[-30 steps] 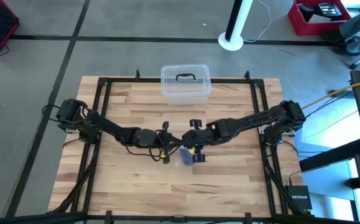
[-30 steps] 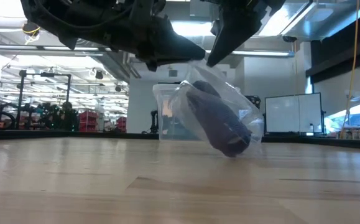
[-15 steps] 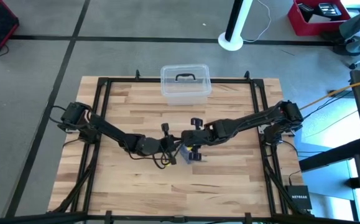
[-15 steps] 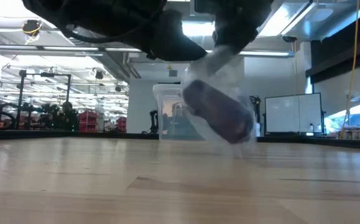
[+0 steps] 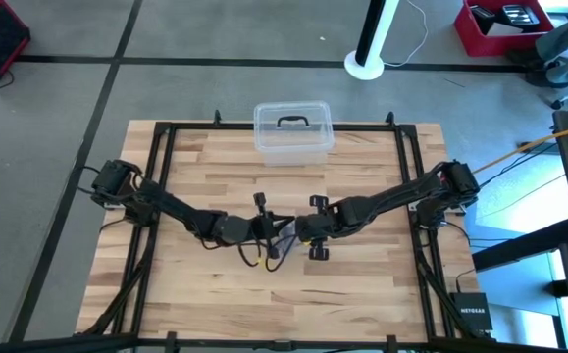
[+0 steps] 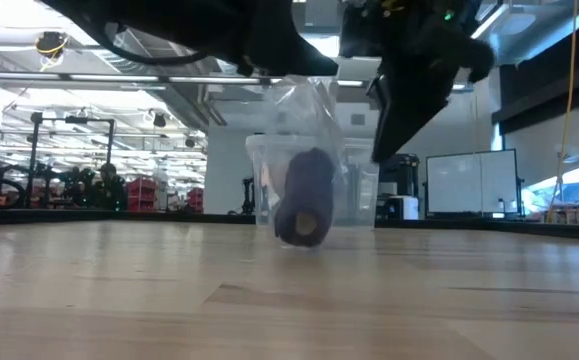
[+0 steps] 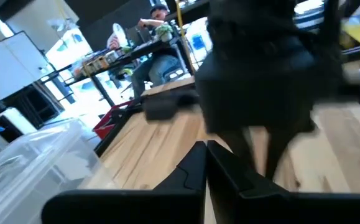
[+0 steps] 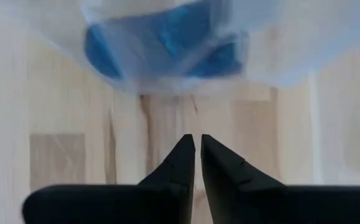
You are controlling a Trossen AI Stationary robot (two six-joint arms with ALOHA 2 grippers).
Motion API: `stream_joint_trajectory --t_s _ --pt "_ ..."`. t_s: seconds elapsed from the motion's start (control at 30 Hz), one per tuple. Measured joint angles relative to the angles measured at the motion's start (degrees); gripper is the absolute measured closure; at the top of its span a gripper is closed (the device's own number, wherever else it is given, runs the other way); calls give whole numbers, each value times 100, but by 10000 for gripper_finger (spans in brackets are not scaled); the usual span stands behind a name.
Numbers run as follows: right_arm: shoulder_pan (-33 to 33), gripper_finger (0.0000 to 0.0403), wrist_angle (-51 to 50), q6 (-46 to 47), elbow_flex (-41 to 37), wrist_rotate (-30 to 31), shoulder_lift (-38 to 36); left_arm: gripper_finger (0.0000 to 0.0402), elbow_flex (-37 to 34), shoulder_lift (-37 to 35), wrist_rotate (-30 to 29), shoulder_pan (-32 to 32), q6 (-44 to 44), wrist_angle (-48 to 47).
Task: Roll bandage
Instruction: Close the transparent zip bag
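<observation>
The left gripper (image 5: pixel 276 228) reaches in from the left side to the middle of the wooden counter (image 5: pixel 205 157). Its fingers are pressed together, and in the low view they seem to pinch the top edge of a clear plastic bag (image 6: pixel 314 110). The bag hangs between the two grippers, just above the counter. Inside it is the bandage (image 6: pixel 304 197), a small dark blue-purple roll. It stands almost upright in the bag, and its round end with the spiral of layers faces the low camera. In the right wrist view the bandage (image 8: pixel 161 40) shows as a blue shape behind the crinkly plastic. The right gripper (image 5: pixel 301 233) is just beside the bag on its right, fingers nearly together; I cannot tell whether it holds the plastic. At the far edge of the counter stands a clear plastic box (image 5: pixel 293 132) with a black handle.
</observation>
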Motion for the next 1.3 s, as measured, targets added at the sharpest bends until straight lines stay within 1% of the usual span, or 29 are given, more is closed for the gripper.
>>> stream_joint_trajectory --t_s 0.1,0.2,0.33,0.37,0.43,0.5,0.6,0.67,0.8,0.9,0.97,1.03,1.1,1.23,1.3 --pt "3 371 -549 -124 205 57 -135 401 0 0 30 -48 -17 -10" --pt "-2 369 -986 -127 276 311 -434 401 0 0 30 -74 -78 -14" --pt "-2 346 -886 -323 291 616 -950 401 0 0 30 -74 -128 13" --pt "-2 336 -619 -422 221 669 -1069 401 0 0 30 -74 -140 28" --pt "-2 316 159 -670 -178 647 -1321 401 -7 0 30 -74 -148 79" --pt "-6 297 1019 -877 -792 549 -1560 401 -7 -2 32 -76 -170 112" --pt "-6 277 2525 -1048 -1960 523 -1842 401 -7 -2 36 -82 -216 134" --pt "-6 271 3946 -1159 -2782 540 -1983 401 -7 -2 99 -82 -270 150" --pt "-8 270 7270 -1159 -4206 494 -2047 401 -7 -2 208 -72 -407 146" --pt "-8 269 9087 -1268 -4791 517 -1934 401 -7 -2 223 -69 -578 143" --pt "-8 269 9698 -1426 -4917 486 -1847 401 -9 -2 224 -66 -714 155" --pt "-10 269 9932 -1541 -4893 272 -1711 401 -9 -2 225 -56 -866 184" --pt "-10 269 9991 -1665 -4770 111 -1556 401 -9 -2 282 -38 -1021 222" --pt "-8 269 10005 -2020 -4489 11 -1368 401 -10 -2 649 1 -1309 497" --pt "-8 269 10008 -2109 -4419 -126 -1348 401 -9 -15 668 12 -1379 554"
